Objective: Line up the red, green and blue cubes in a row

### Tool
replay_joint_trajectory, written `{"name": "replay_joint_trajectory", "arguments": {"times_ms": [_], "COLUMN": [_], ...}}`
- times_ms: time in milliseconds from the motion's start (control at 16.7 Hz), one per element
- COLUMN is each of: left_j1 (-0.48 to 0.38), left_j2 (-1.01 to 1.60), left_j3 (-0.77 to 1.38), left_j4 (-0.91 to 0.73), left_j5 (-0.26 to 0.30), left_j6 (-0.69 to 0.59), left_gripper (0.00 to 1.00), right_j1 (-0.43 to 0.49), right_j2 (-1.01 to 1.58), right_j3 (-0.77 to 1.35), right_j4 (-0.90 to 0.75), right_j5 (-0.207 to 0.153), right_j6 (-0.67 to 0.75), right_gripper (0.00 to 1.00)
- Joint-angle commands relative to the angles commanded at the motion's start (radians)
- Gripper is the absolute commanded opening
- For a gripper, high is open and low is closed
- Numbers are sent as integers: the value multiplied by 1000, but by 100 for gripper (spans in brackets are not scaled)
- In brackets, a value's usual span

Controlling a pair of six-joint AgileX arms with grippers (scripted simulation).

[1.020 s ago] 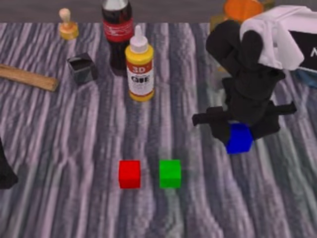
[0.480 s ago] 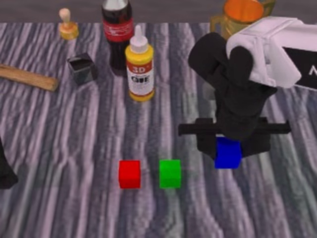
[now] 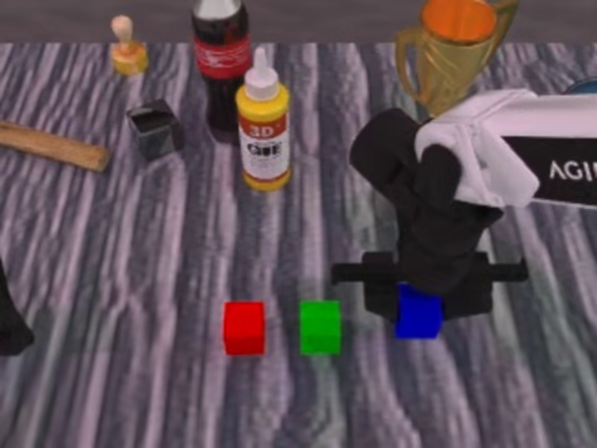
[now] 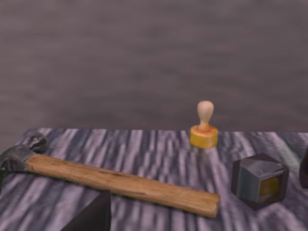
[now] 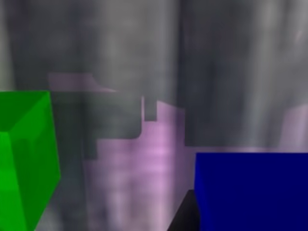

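Carrying: your right gripper (image 3: pixel 417 301) is clamped on the blue cube (image 3: pixel 417 313), just right of the green cube (image 3: pixel 320 326).
Row: red cube (image 3: pixel 244 328) sits left of green, leaving the right end free.
Left gripper: partly in view at the left edge.

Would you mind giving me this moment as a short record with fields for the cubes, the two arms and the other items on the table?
red cube: on table, left end of row
green cube: on table, right of red, a gap between
blue cube: held in right gripper, right of green, not yet level with the row
left arm: parked at the table's left edge
clutter at back: hammer, black box, cola bottle, glue bottle, trophy cup, wooden stamp
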Motion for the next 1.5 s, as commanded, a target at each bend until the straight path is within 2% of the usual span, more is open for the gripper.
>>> {"name": "replay_joint_trajectory", "arguments": {"times_ms": [360,1140,1500], "left_j1": [0,0,0], "left_j2": [0,0,0], "left_j3": [0,0,0], "left_j4": [0,0,0], "left_j5": [0,0,0], "left_j6": [0,0,0], "left_gripper": [100,100,100], "right_j1": [4,4,4], "right_j2": [27,27,27], "right_j3": [-41,-41,-41], "right_j4": [58,58,58], "right_j5": [0,0,0], "right_j6": [1,1,1], "right_gripper": [0,98,100]}}
